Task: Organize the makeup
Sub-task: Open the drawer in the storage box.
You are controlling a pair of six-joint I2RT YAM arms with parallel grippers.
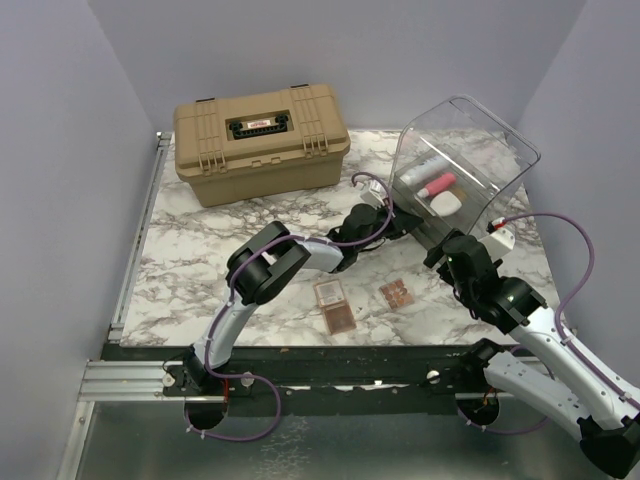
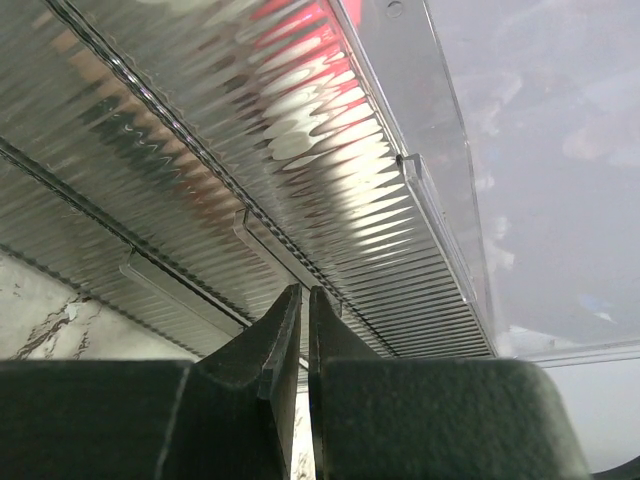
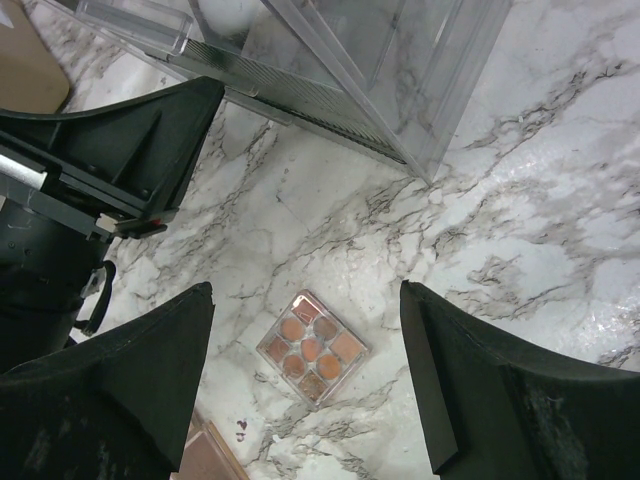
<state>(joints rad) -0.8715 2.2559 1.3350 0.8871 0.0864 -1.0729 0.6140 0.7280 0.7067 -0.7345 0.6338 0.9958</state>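
Note:
A white tube (image 1: 420, 172), a pink tube (image 1: 437, 185) and a white oval piece (image 1: 447, 203) lie inside the tilted clear bin (image 1: 470, 140). A small nine-pan palette (image 1: 397, 294) and a larger open brown-pink palette (image 1: 335, 305) lie on the marble table. My left gripper (image 1: 392, 222) is at the bin's base; in its wrist view it (image 2: 304, 292) is shut, tips against the ribbed drawer front (image 2: 330, 170). My right gripper (image 1: 450, 258) hangs open above the small palette (image 3: 312, 345). No pencils show.
A large tan hard case (image 1: 260, 140) stands closed at the back left. The bin's corner (image 3: 400, 120) is just beyond my right gripper. The left arm's gripper body (image 3: 110, 140) is close on its left. Grey walls enclose the table.

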